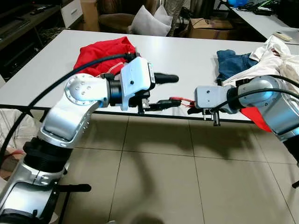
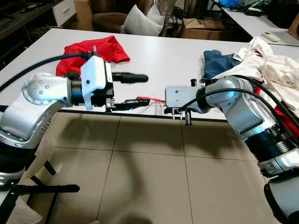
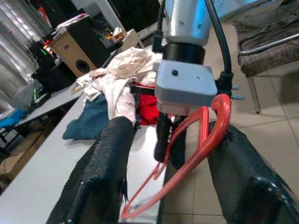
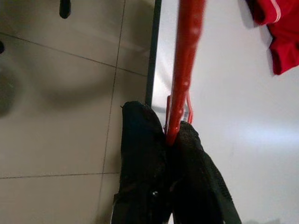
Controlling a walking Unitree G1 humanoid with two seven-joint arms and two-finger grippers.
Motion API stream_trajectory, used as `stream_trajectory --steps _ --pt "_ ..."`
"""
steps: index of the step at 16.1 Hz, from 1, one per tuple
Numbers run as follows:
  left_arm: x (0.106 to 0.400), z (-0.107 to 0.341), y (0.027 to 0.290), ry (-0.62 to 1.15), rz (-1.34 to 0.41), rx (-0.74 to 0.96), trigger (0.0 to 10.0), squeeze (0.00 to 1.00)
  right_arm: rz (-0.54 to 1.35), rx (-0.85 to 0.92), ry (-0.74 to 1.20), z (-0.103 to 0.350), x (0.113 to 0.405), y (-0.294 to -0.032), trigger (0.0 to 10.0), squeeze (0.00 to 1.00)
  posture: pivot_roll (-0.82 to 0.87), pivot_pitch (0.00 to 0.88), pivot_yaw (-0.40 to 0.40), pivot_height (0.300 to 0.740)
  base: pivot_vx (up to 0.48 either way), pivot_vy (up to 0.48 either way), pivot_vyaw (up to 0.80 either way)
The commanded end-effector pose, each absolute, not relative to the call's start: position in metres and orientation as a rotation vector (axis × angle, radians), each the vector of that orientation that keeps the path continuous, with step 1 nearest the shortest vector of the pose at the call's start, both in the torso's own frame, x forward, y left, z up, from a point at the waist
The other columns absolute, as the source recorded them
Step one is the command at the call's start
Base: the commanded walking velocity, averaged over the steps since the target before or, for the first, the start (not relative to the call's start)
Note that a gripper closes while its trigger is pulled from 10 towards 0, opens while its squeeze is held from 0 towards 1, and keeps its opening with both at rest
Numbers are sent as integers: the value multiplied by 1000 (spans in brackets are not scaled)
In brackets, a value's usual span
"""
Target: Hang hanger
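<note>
From the head views the red hanger [image 1: 175, 100] sits at the worktop [image 1: 187, 51] edge between both claws; the left wrist view shows the left claw [image 3: 170, 182] spread wide around it, the right wrist view the right claw [image 4: 170, 144] pinched on it, so hanging remains undone.

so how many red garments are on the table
2: a red shirt at the table's far left, and a red cloth at the right edge under the white clothes. More may be buried.

This looks like a lived-in home room, with a long white table [image 1: 187, 56] strewn with clothes [image 1: 273, 58] on a tiled floor [image 1: 159, 172], an armchair with cushions [image 1: 148, 22] behind it, cardboard boxes [image 1: 205, 27] and a low dark cabinet [image 1: 28, 23].
</note>
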State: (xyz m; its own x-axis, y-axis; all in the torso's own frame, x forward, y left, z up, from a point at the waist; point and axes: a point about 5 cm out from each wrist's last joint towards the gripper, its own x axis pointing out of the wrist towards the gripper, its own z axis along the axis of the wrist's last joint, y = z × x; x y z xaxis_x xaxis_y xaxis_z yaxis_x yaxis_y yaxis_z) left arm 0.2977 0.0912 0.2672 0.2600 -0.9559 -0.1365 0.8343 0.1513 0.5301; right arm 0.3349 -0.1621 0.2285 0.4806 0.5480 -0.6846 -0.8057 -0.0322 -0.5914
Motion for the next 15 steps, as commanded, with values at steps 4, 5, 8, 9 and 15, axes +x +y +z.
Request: stream_trajectory --steps 4,5,8,9,15 --pt "300 263 96 -241 -1306 548 0 0 1134 -1152 220 241 335 -156 10000 0 -144 0 -26 740 0 0 0" --pt "301 262 96 -240 -1300 550 0 0 1138 -1153 217 242 336 -156 10000 0 -144 0 -27 740 0 0 0" --pt "301 263 97 -250 -1303 529 0 0 1148 -1152 212 244 336 -155 10000 0 -144 0 -29 740 0 0 0" --pt "300 264 96 -258 -1315 516 0 0 1149 -1150 211 244 337 -155 10000 0 -143 0 -29 740 0 0 0" --pt "298 264 97 -252 -1335 483 0 0 1157 -1150 208 244 337 -155 10000 0 -148 0 -33 740 0 0 0"
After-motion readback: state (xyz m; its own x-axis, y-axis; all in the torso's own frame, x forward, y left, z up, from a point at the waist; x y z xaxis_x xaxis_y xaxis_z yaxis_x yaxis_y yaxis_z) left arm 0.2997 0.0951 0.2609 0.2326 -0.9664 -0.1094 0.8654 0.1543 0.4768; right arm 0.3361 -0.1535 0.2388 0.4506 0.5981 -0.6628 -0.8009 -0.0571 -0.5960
